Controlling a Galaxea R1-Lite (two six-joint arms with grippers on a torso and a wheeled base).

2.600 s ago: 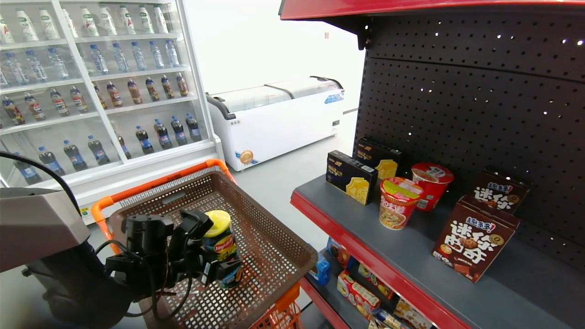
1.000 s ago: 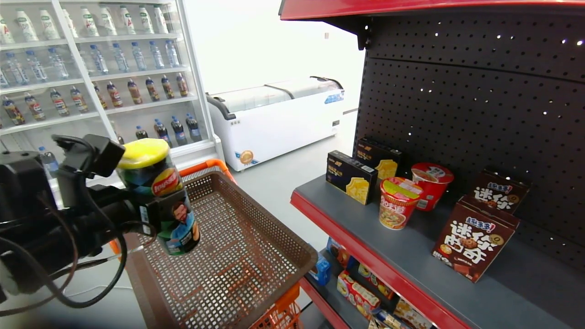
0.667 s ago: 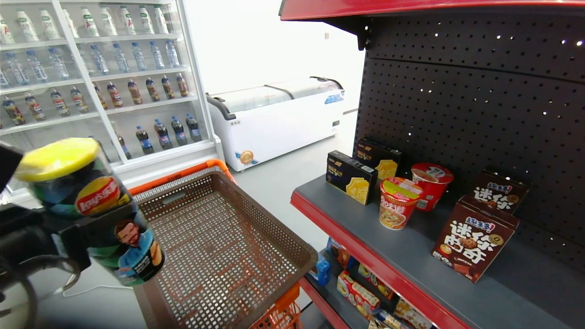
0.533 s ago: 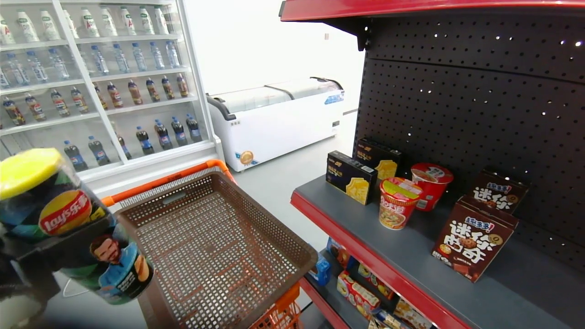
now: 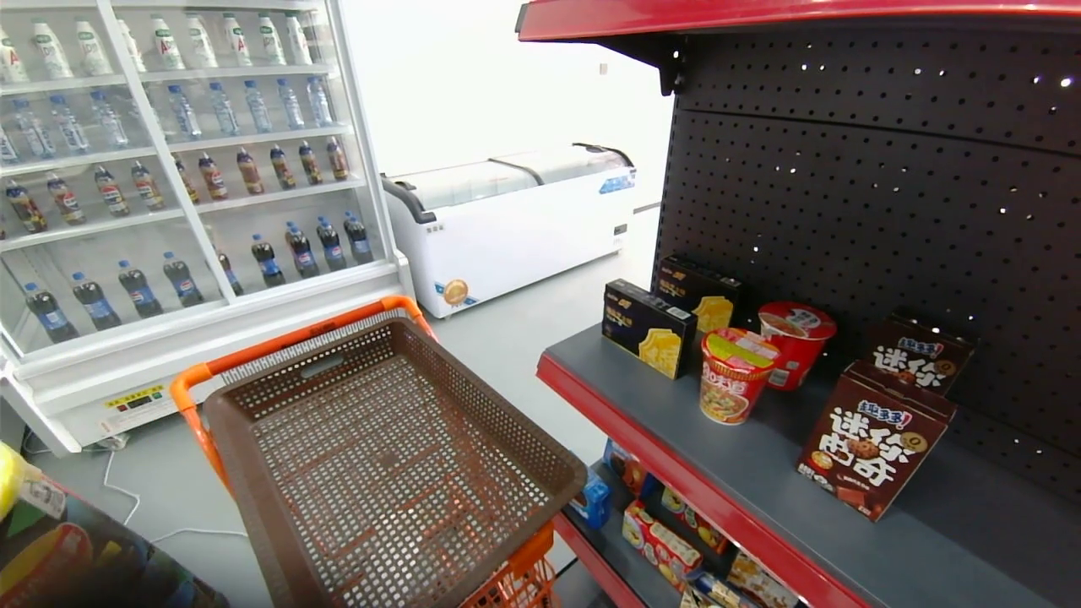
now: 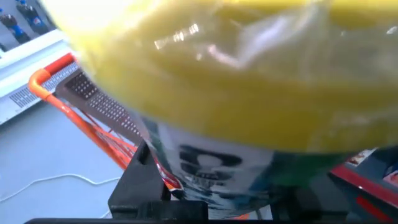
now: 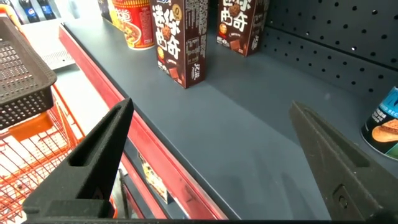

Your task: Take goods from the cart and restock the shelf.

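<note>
Left hand (image 6: 217,205) is clenching the chips can (image 6: 211,74), right hand (image 7: 211,118) hanging released over the shelf (image 5: 642,397); swinging across, I'm well clear of the noodle cup (image 5: 735,376) by the shelf's front edge.

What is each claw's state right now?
Left claw: closed on the chip can.
Right claw: open, holding nothing, over the shelf.

We are in a small shop: a glass-fronted drinks fridge (image 5: 169,169), a chest freezer (image 5: 515,228), a shopping cart (image 5: 380,473) and a snack shelf (image 5: 642,397).
</note>
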